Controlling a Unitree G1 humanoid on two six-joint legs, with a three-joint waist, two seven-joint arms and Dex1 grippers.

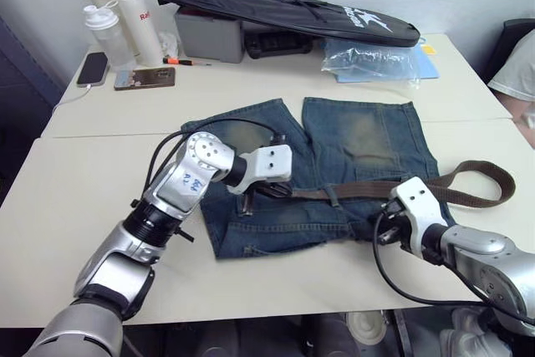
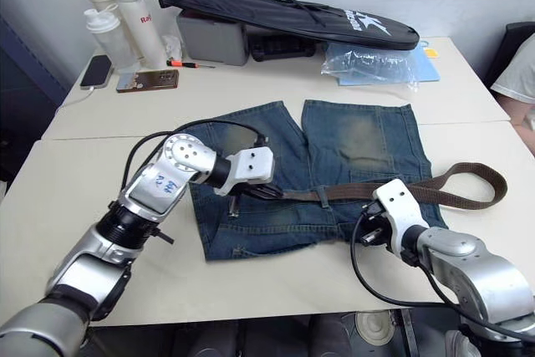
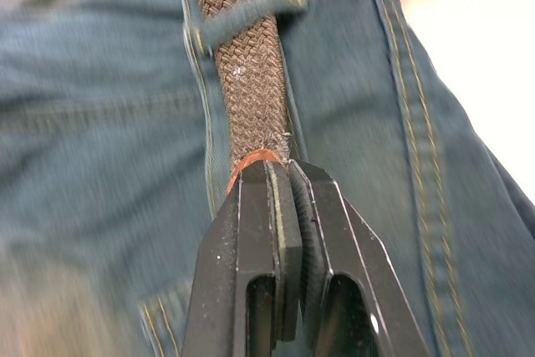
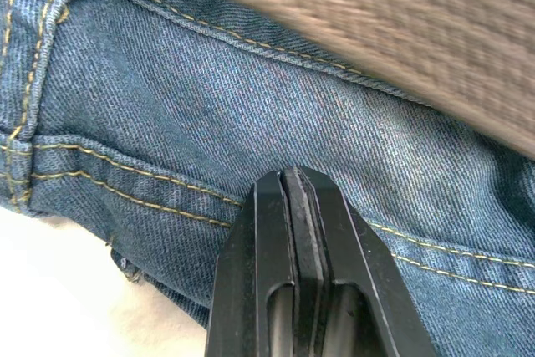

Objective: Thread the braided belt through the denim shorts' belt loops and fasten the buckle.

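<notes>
Item: denim shorts (image 1: 368,148), flat on table (image 1: 75,206). Braided belt (image 1: 359,189) lies along waistband, under one belt loop (image 3: 251,18). Your L gripper (image 3: 280,169) clamped on belt end; R gripper (image 4: 294,180) fingers together, over denim, holding nothing.

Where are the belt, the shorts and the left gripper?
belt (image 1: 481,175): left eye view, free loop off the shorts.
shorts (image 1: 368,135): left eye view, worn leg patch.
left gripper (image 3: 282,175): left wrist view, fingertips at the belt's end.

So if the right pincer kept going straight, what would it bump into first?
Probably the denim shorts: the shut right pincer points at the blue cloth, with the braided belt further on. How near the cloth it is remains unclear.
</notes>
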